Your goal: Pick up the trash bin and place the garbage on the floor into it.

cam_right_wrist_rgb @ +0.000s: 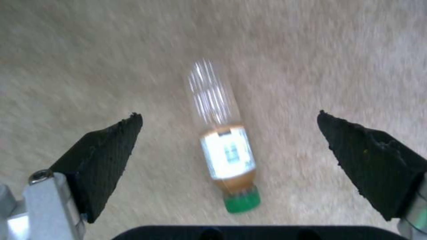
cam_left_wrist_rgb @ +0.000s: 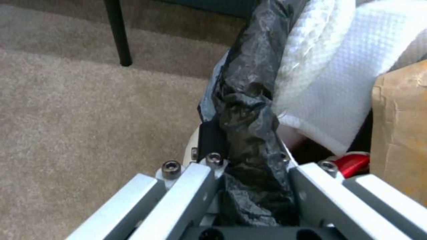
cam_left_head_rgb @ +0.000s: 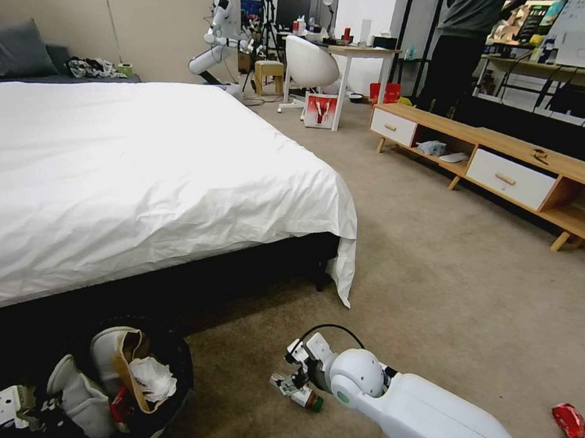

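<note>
Head view: robot stands at the foot corner of a low bed with a white sheet (cam_left_head_rgb: 142,168), looking down at the plain beige-grey short-pile carpet floor (cam_left_head_rgb: 435,282).
Trash bin: small round white plastic bin with a black bag folded over its rim (cam_left_head_rgb: 179,364) sits at the lower left of the head view, beside the bed's dark base.
Bin contents: crumpled white tissue (cam_left_head_rgb: 153,377), a crumpled brown paper bag (cam_left_head_rgb: 122,360) and something red lie inside; the left wrist view shows white quilted paper (cam_left_wrist_rgb: 338,86), brown paper (cam_left_wrist_rgb: 400,126) and a red piece (cam_left_wrist_rgb: 353,163).
Left gripper: the left gripper (cam_left_wrist_rgb: 253,186) is clamped on the bin's rim, its 2 metal fingers (cam_left_wrist_rgb: 186,190) pressed against the black bag (cam_left_wrist_rgb: 249,110) on either side.
Right gripper: the right gripper (cam_right_wrist_rgb: 229,153) hangs low over the carpet, spread wide, with 2 black pads (cam_right_wrist_rgb: 106,150) well apart on either side of the bottle and not touching it.
Bottle: small clear bottle with a green cap, white label and brown liquid (cam_right_wrist_rgb: 229,156) lies on its side on the floor, cap end toward the wrist camera; in the head view it (cam_left_head_rgb: 306,398) lies just under the right gripper (cam_left_head_rgb: 293,378), to the right of the bin.
Other garbage: crushed red soda can (cam_left_head_rgb: 573,427) lies on the carpet at the far right, beside the right arm.
</note>
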Tool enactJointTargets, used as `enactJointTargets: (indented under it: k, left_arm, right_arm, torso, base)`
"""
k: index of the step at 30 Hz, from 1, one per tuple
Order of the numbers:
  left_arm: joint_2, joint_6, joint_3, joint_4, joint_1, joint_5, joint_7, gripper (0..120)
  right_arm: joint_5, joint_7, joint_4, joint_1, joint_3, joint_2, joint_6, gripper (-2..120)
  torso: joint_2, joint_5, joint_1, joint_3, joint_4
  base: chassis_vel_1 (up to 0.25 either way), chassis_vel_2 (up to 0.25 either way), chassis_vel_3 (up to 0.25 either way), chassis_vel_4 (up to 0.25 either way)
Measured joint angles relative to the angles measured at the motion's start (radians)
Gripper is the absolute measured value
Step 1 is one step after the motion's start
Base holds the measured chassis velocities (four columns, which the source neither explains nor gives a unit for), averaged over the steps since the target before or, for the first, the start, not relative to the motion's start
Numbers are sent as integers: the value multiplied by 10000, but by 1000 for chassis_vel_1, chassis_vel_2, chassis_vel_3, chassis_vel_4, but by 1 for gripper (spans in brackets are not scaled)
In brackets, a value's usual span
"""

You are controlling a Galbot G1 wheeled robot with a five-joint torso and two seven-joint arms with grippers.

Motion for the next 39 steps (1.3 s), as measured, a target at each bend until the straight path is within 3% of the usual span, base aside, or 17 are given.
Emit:
enactJointTargets:
  k: [26, 30, 32, 39]
  left_arm:
    - [-31, -46, 18, 279, -63, 152, 83, 3]
    - [-14, -49, 7, 313, -67, 153, 87, 3]
    - [17, -50, 0, 387, -99, 148, 91, 3]
    - [28, -62, -16, 523, -163, 137, 104, 3]
  right_arm:
    - [-1176, -363, -1849, -376, 43, 649, 918, 100]
    - [-1332, -451, -2218, -372, 29, 896, 1099, 100]
    - [-1486, -548, -2753, -308, -93, 1429, 1328, 100]
    - [-1780, -806, -3842, -191, -405, 2219, 1797, 100]
  torso:
    - [0, 0, 0, 0, 0]
    - [0, -1, 0, 0, -1]
    - [0, -1, 0, 0, 2]
    - [0, -2, 0, 0, 0]
  base:
    - [0, 0, 0, 0]
    - [0, 0, 0, 0]
    - [0, 0, 0, 0]
    - [0, 0, 0, 0]
